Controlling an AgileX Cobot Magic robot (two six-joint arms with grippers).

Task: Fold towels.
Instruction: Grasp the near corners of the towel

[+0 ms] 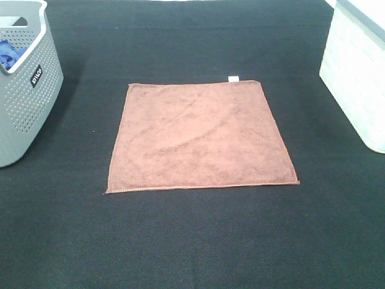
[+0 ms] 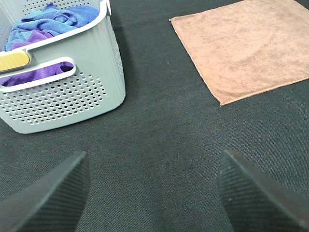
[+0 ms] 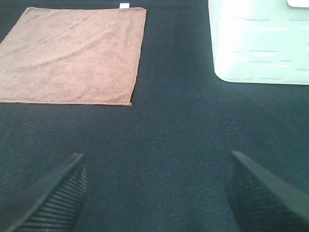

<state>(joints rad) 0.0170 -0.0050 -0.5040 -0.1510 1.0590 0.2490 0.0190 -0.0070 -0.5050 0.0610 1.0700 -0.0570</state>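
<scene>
A reddish-brown square towel lies flat and unfolded in the middle of the black table, with a small white tag at its far edge. It also shows in the left wrist view and in the right wrist view. My left gripper is open and empty, above bare table apart from the towel's near left corner. My right gripper is open and empty, above bare table apart from the towel's near right corner. Neither gripper shows in the high view.
A grey perforated basket stands at the far left; it holds blue and purple cloths. A white bin stands at the far right, also in the right wrist view. The black tabletop surrounds the towel.
</scene>
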